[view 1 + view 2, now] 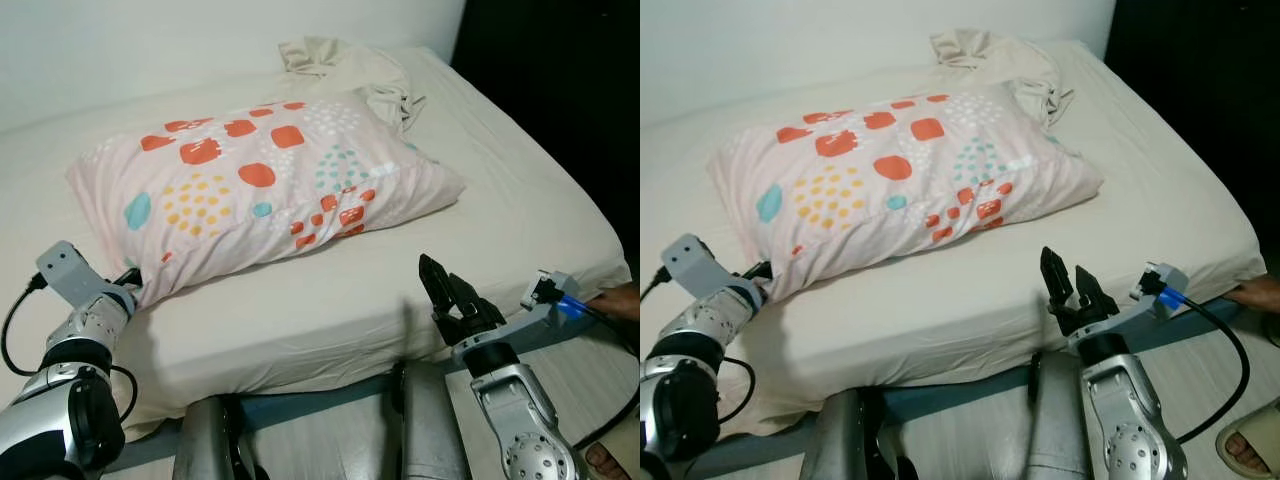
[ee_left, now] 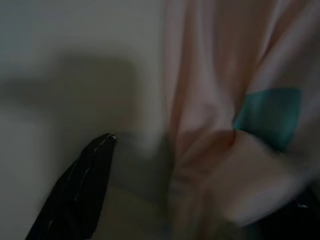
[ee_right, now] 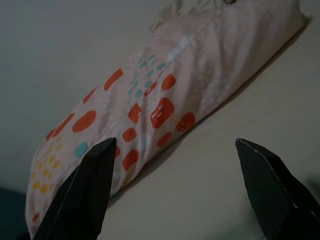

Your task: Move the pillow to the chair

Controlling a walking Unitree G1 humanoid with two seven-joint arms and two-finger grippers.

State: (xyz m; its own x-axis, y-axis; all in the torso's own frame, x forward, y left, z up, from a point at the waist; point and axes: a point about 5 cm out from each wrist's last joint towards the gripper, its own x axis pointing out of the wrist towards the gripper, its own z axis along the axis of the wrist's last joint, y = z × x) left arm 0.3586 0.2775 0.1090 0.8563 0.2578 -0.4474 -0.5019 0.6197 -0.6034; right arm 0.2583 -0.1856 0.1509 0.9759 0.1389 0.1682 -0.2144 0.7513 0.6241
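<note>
Reaching left tool [image 1: 128, 278] at pillow [image 1: 250, 180] corner, grip unclear | right tool [image 1: 447, 290] released, raised

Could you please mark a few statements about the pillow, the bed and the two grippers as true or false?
1. The pillow lies on the bed. True.
2. The right gripper is clamped on the pillow. False: it hovers open over the sheet, apart from the pillow.
3. The left gripper is at the pillow's near corner. True.
4. The pillow is plain white. False: it is pale pink with orange, teal and yellow marks.
5. A crumpled beige cloth lies beyond the pillow. True.
</note>
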